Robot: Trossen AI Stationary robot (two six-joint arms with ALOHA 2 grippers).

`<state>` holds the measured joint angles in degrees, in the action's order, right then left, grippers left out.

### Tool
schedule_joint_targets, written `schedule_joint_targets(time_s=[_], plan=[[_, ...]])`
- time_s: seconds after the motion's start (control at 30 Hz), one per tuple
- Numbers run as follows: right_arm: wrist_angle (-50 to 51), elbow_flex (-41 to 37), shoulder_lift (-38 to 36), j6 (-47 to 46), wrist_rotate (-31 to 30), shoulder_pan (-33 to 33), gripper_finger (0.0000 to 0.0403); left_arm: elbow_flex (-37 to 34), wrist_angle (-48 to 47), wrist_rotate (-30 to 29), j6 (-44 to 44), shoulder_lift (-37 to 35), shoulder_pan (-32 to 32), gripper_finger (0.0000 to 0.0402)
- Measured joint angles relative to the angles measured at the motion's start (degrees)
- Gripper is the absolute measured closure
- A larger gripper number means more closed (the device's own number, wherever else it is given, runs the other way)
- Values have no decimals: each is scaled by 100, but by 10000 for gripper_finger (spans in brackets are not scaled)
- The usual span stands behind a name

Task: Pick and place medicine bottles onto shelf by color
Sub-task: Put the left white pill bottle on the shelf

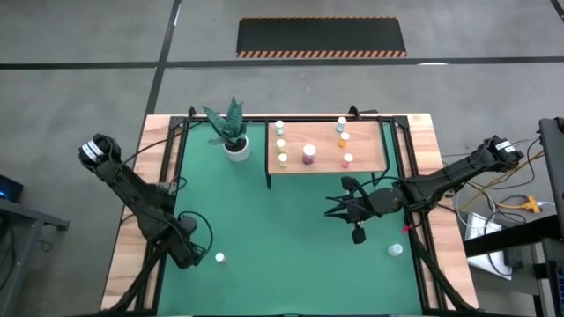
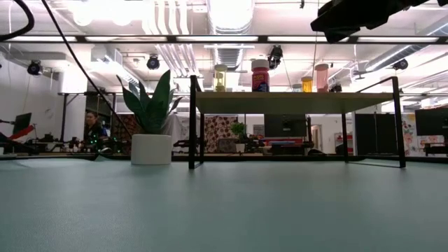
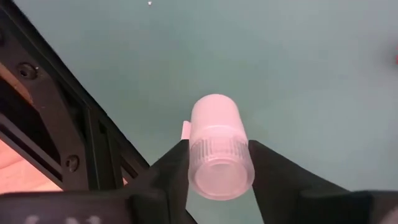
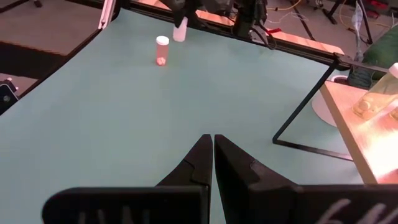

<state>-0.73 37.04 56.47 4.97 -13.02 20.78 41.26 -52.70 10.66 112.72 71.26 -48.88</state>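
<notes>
Left wrist view puts your left gripper (image 3: 217, 163) low over the green mat (image 3: 298, 68), fingers (image 3: 171, 168) set either side of a whitish bottle (image 3: 217, 146), touching or nearly so; you cannot tell a firm grasp. Its cap faces the camera, long axis running away along the fingers. From above, that arm reaches to the worktop's (image 1: 128, 238) near left corner. Your right gripper (image 4: 213, 158) hangs over the mat just before the shelf (image 1: 326, 148), fingers clenched on nothing. Seven bottles stand upright on the shelf.
</notes>
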Motion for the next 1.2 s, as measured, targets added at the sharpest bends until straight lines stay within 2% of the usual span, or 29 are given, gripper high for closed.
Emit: schedule_joint_targets(time_s=[0.37, 0.63, 0.83, 1.03, 1.2], plan=[[95, -4, -13, -54, 0, 0, 394, 271, -58, -19, -173, 0, 149, 288], [265, -4, -185, -226, -2, 24, 394, 752, -110, -24, -852, -2, 786, 288], [431, -4, -360, -269, 0, 74, 394, 1420, -666, -30, -1447, -2, 1309, 288], [515, -4, -427, -337, -1, 125, 394, 1945, -1105, -288, -2632, 305, 2087, 288], [571, -4, -459, -400, 0, 245, 394, 2453, -1076, -419, -4149, 1094, 2895, 288]])
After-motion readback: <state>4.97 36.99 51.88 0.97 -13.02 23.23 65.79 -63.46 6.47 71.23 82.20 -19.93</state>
